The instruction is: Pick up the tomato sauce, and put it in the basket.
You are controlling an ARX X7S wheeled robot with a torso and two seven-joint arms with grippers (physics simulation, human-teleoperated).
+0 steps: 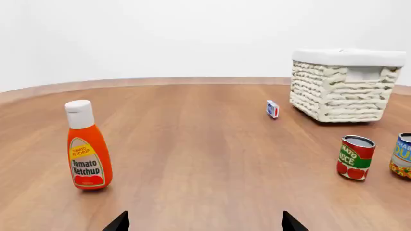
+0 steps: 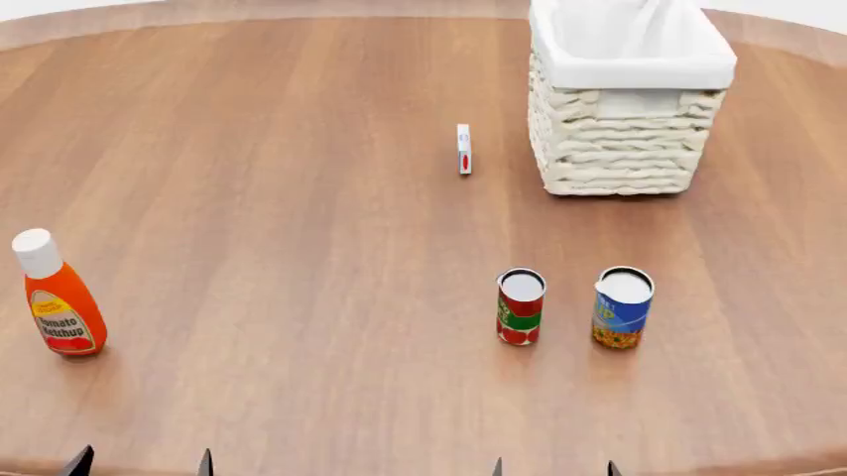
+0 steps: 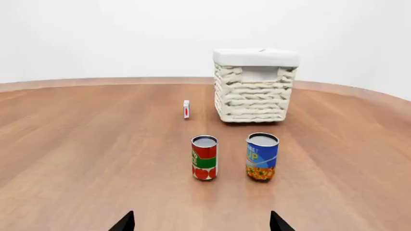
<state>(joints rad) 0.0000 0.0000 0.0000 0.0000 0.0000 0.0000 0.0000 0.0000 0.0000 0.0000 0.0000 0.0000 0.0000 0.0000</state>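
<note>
Tomato sauce (image 2: 521, 306) stands upright in front of the basket (image 2: 622, 149), probably rigid, smooth, fairly light; grip its sides mid-height. Right gripper (image 3: 202, 222) looks spread, empty.

Counted on the counter (image 2: 265, 198): two cans, one tomato sauce (image 2: 521, 306) and one blue-and-yellow can (image 2: 622, 306). One ketchup bottle (image 2: 58, 295). One basket (image 2: 626, 99). One small white box (image 2: 463, 149) with red and blue markings. Two claws were recorded, left claw (image 2: 141, 462) and right claw (image 2: 553, 467).
</note>
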